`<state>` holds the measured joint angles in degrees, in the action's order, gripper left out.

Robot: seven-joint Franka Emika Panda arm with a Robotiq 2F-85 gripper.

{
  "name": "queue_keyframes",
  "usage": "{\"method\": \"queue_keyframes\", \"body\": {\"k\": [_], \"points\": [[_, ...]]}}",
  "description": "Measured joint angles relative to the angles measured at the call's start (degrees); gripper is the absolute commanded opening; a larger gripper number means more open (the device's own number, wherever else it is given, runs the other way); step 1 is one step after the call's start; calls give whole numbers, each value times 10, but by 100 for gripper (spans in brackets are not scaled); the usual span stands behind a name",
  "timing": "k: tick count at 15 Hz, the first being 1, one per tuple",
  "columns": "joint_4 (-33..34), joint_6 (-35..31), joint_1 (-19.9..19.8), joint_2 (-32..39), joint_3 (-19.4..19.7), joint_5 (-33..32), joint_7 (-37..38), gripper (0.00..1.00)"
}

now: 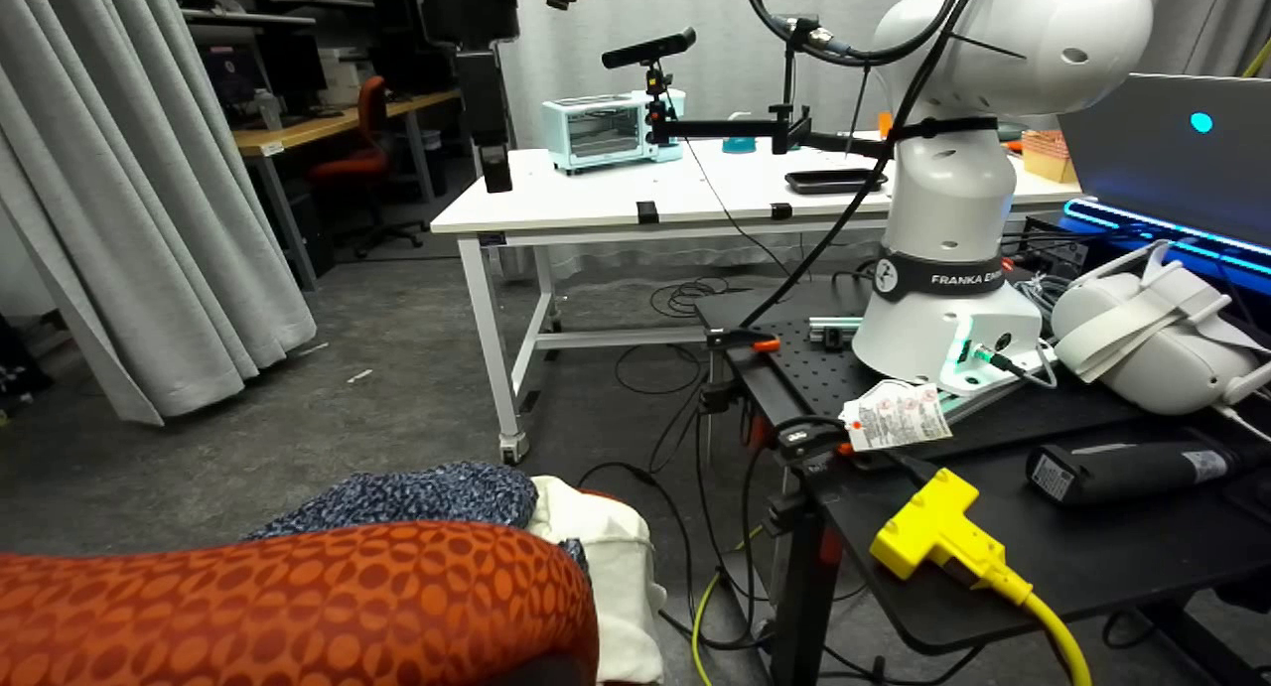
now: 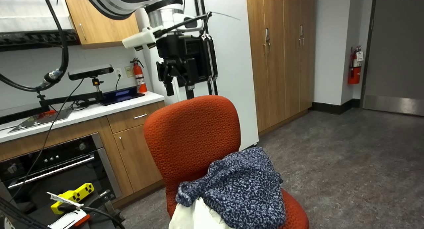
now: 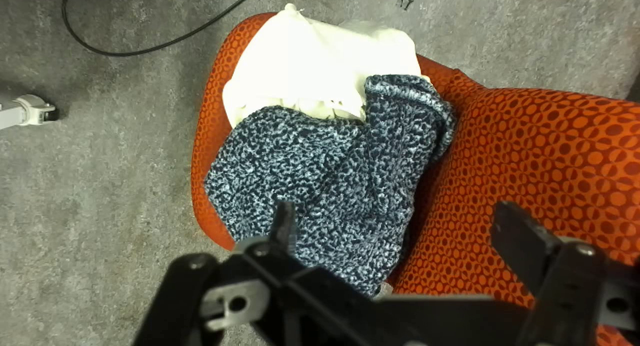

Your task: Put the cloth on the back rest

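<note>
The cloth [image 2: 241, 189], dark navy with pale speckles, lies bunched on the chair seat [image 2: 296, 210], partly over a cream-white fabric [image 2: 192, 217]. It also shows in the wrist view [image 3: 320, 170] and behind the back rest in an exterior view [image 1: 417, 495]. The orange-red back rest [image 2: 195, 133] stands upright and bare; it shows at the right of the wrist view [image 3: 545, 150] and in an exterior view [image 1: 298, 602]. My gripper [image 3: 395, 208] is open and empty, its fingers wide apart above the chair. It hangs behind the back rest's top in an exterior view [image 2: 180, 91].
A black cart [image 1: 1072, 577] bears the robot base, a yellow power strip [image 1: 938, 532] and a white headset [image 1: 1142, 339]. A white table [image 1: 715, 195] with a toaster oven [image 1: 606, 130] stands beyond. Cables lie on the floor; a counter [image 2: 99, 114] stands behind the chair.
</note>
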<state>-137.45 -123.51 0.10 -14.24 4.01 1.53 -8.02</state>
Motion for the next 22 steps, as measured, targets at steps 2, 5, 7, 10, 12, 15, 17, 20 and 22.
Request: {"method": "queue_keyframes", "body": {"k": [2, 5, 7, 10, 12, 15, 17, 20, 22], "points": [[0, 0, 0, 0, 0, 0, 0, 100], [0, 0, 0, 0, 0, 0, 0, 100], [0, 0, 0, 0, 0, 0, 0, 100], [0, 0, 0, 0, 0, 0, 0, 100], [-1, 0, 0, 0, -1, 0, 0, 100], [-28, -44, 4, 7, -21, 0, 17, 100], [-62, -126, 13, 37, -53, 0, 50, 100], [-75, -240, 18, 114, -84, -37, 111, 100], [-63, -289, 19, 167, -88, -95, 170, 100]]}}
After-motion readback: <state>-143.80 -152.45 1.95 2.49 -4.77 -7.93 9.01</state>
